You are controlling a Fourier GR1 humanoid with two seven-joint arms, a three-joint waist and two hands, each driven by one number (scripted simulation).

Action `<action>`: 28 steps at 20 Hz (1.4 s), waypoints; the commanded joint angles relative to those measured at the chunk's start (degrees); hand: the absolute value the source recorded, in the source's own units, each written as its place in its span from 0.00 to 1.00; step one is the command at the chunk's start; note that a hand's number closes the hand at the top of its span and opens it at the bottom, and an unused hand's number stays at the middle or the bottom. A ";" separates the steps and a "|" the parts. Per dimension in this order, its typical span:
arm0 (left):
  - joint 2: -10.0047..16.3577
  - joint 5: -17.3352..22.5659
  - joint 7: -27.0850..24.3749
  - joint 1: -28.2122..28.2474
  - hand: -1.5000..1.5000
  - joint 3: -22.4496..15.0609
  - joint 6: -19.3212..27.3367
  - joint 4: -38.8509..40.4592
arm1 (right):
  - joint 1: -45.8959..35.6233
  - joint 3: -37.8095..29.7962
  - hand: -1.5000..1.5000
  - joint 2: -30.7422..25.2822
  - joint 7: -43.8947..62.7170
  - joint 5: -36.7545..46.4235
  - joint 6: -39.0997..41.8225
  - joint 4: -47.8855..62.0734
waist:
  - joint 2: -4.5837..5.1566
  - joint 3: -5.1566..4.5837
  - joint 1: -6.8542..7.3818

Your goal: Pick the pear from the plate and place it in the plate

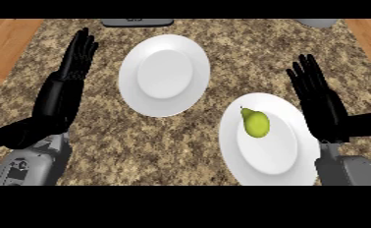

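A green pear (255,123) lies on the white plate (286,168) at the lower right, towards that plate's upper left part. A second white plate (164,45) stands bare near the middle of the counter. My right hand (319,101) is open with straight fingers pointing up, just right of the pear's plate and apart from the pear. Far over at the left edge, my left hand (66,82) rests open, fingers up, left of the bare plate.
The granite counter top (101,138) is bordered by wood at the far left and right. A dark grey object (138,22) sits at the back edge, and a pale rounded object (316,22) shows at the back right.
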 commanded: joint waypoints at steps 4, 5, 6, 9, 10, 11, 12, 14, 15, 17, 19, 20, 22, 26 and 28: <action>1.83 -0.68 3.55 5.32 0.50 -0.06 -1.20 5.47 | -9.40 10.94 1.00 3.54 14.44 5.07 -4.06 7.15 | 1.65 -3.04 3.19; 1.31 0.36 2.60 7.70 0.50 0.12 -1.87 8.18 | -11.14 12.25 1.00 3.26 18.16 4.73 -3.32 8.30 | 2.26 -3.25 4.50; 2.47 -0.14 4.14 8.15 0.50 0.56 -1.87 9.13 | -13.00 13.77 1.00 3.08 21.89 5.01 -2.91 9.90 | 2.33 -3.23 5.30; 1.13 1.46 3.66 10.70 0.50 0.43 -2.67 11.85 | -15.13 15.78 0.00 -2.02 16.45 25.57 -16.08 10.00 | 1.43 -3.33 2.48; 1.08 1.93 2.16 10.60 0.50 1.89 -2.65 14.43 | -14.71 18.88 0.00 4.38 16.81 26.58 -19.47 11.88 | 1.45 -3.13 1.54; 1.95 3.42 3.02 7.86 0.50 3.91 -3.96 16.95 | -15.87 19.44 0.00 7.24 15.47 26.88 -19.90 14.23 | 1.31 -2.97 0.30; 2.88 2.70 3.11 10.63 0.50 3.44 -4.24 14.51 | -13.85 22.22 0.00 8.29 12.18 30.55 -21.13 15.44 | 1.00 -2.90 0.28; 2.32 3.10 -2.37 11.16 0.50 4.94 -6.11 19.31 | -11.13 23.68 0.00 9.15 10.37 32.33 -21.39 14.00 | 0.86 -2.89 -0.87; -1.06 0.59 -2.99 11.10 0.50 3.34 -2.64 19.65 | -11.19 24.70 0.00 9.38 14.02 33.78 -21.91 10.38 | 0.74 -2.88 -1.14; -1.10 0.02 -5.07 10.89 0.50 3.72 -3.38 23.90 | -11.73 25.64 0.00 6.87 18.51 37.19 -22.50 6.70 | 0.69 -2.91 -1.43; 0.61 1.80 1.55 12.70 0.50 3.37 -4.79 14.60 | -7.92 26.68 0.00 5.08 16.77 40.86 -23.67 7.46 | 0.58 -2.85 -1.13; -0.78 0.71 -1.46 13.30 0.50 3.85 -3.45 17.33 | -6.96 26.10 0.00 3.68 21.75 41.78 -24.05 1.01 | 0.56 -2.88 -1.44; 1.10 1.80 -1.51 9.58 0.50 6.15 -6.02 22.14 | -5.92 27.02 0.00 1.85 26.59 45.01 -23.92 -2.99 | 0.60 -2.90 -1.80; 0.13 0.81 -2.46 12.74 0.50 4.89 -5.21 19.92 | -11.90 26.03 0.00 -5.64 40.10 46.14 -13.18 -5.69 | 0.46 -2.98 -1.78; -0.23 1.10 -0.31 12.17 0.50 4.83 -4.39 16.55 | -15.18 23.45 0.00 -8.65 41.34 43.09 -6.57 -2.94 | 0.60 -2.90 -1.14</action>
